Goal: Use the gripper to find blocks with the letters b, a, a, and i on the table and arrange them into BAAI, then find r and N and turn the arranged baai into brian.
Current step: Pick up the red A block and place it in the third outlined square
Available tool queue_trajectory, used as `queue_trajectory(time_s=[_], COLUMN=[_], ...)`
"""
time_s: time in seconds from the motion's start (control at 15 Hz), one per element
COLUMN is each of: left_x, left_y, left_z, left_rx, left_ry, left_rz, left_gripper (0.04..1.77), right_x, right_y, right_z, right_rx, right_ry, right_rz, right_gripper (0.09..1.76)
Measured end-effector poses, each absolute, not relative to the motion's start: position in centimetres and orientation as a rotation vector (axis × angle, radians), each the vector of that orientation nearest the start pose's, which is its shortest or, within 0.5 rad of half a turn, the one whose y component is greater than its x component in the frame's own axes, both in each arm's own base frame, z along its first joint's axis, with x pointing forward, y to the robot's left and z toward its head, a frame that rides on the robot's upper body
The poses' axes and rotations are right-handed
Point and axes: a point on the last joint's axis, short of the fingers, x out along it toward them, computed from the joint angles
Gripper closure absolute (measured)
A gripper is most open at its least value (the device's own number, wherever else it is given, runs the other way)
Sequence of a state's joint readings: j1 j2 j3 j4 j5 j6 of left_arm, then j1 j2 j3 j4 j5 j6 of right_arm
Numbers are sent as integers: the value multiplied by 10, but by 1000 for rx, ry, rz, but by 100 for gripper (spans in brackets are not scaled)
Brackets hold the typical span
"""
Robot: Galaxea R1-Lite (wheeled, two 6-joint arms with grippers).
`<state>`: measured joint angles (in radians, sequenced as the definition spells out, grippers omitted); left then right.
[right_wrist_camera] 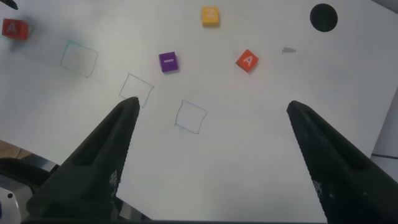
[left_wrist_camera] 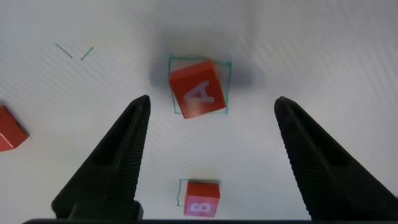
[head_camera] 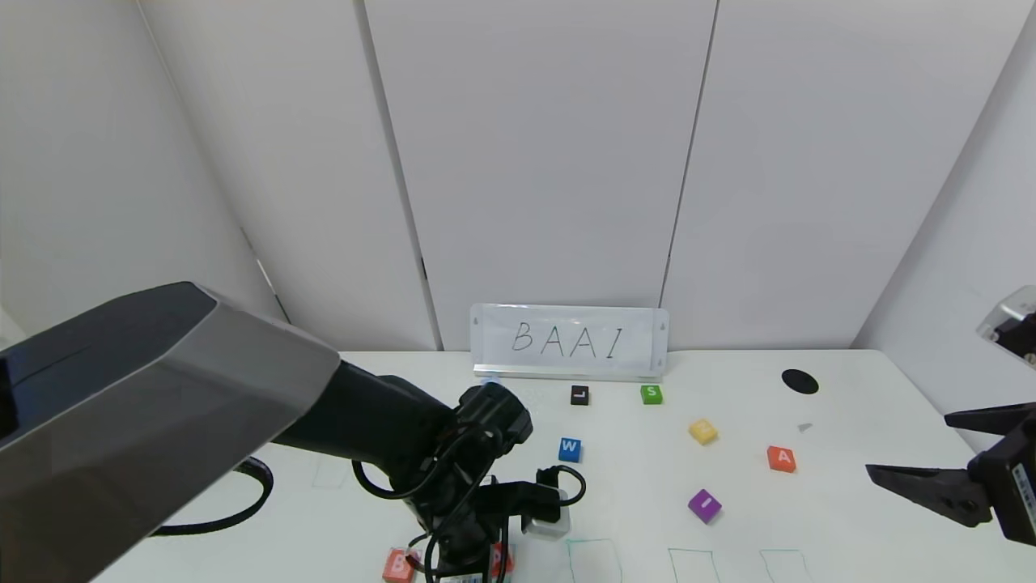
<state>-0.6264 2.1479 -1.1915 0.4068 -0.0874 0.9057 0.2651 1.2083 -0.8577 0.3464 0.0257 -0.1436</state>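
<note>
My left gripper (left_wrist_camera: 212,101) is open and empty, hovering over the table (head_camera: 728,526) at its front edge. In the left wrist view, an orange-red A block (left_wrist_camera: 198,88) lies askew in a green rectangle just beyond the fingertips, and an orange-red B block (left_wrist_camera: 201,199) sits in the adjoining rectangle. In the head view the B block (head_camera: 397,564) and that A block (head_camera: 502,559) show beside the left wrist. A second A block (head_camera: 781,458) and the purple I block (head_camera: 705,505) lie loose at the right. My right gripper (head_camera: 906,445) is open and empty at the right edge. No R block is readable.
Blue W (head_camera: 570,449), black L (head_camera: 579,395), green S (head_camera: 651,394) and yellow (head_camera: 702,431) cubes lie mid-table. A BAAI sign (head_camera: 570,340) stands at the back. A black hole (head_camera: 800,380) is at the back right. Empty green rectangles (head_camera: 694,564) line the front. An unread orange-red cube (left_wrist_camera: 9,129) lies aside.
</note>
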Motion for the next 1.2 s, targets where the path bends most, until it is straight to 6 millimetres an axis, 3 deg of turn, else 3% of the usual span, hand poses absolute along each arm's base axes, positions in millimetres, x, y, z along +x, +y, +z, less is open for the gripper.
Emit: queue_trajectory(time_s=[0.33, 0.53, 0.8, 1.2], left_x=[274, 271, 272, 258], left_y=[-194, -191, -189, -164], left_z=[103, 125, 144, 190], left_rx=[1041, 811, 437, 15], left_ry=[962, 986, 1071, 1052], left_rz=[-1172, -1083, -840, -506], left_gripper=[24, 20, 15, 12], right_x=[154, 152, 152, 158], right_y=[42, 42, 42, 43], right_z=[228, 229, 230, 230], right_rx=[-219, -218, -214, -192], right_ry=[660, 652, 650, 660], right_rz=[329, 329, 327, 314], right_gripper=[14, 14, 14, 14])
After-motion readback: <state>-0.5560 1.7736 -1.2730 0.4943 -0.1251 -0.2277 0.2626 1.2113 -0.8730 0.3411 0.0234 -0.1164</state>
